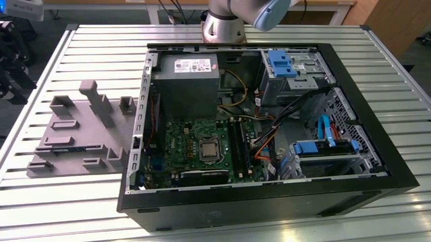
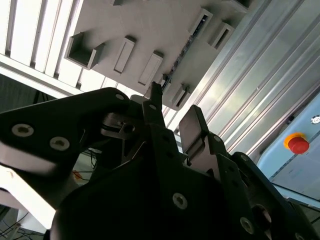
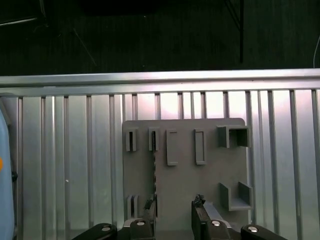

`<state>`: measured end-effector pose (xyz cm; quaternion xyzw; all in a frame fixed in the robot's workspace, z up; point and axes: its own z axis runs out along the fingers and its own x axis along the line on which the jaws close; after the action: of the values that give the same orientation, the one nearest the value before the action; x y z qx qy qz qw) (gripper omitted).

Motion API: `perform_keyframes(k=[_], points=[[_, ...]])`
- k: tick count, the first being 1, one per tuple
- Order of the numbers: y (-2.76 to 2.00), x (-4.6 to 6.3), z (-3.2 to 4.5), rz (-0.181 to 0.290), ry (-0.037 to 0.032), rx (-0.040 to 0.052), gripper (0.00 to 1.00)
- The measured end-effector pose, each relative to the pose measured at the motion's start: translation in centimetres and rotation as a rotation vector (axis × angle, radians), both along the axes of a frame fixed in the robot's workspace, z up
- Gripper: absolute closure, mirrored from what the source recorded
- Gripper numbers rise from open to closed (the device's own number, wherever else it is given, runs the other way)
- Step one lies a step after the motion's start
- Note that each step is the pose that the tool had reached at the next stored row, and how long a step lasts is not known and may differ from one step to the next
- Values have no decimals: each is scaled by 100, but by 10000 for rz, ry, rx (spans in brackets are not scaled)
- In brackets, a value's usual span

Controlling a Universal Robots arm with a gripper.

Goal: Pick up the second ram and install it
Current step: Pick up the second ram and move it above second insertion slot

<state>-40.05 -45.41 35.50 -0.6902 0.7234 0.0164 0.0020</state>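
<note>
While tool (image 3: pixel 174 204) hangs spread, second ram (image 3: pixel 154 175) sits in holder (image 3: pixel 210 181) on slatted table (image 3: pixel 65 150).

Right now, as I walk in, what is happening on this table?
A robot arm's gripper hangs open over the grey holder tray, which lies on the slatted table beside the open computer case. It holds nothing. The second ram lies in the tray, well below the fingers and not grasped, so it is not yet installed on the motherboard.
</note>
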Motion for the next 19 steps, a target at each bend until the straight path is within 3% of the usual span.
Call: perform_keyframes(k=[9,19], points=[[0,0,-17,0,0,2,58],[0,0,-173,0,69,1,58]])
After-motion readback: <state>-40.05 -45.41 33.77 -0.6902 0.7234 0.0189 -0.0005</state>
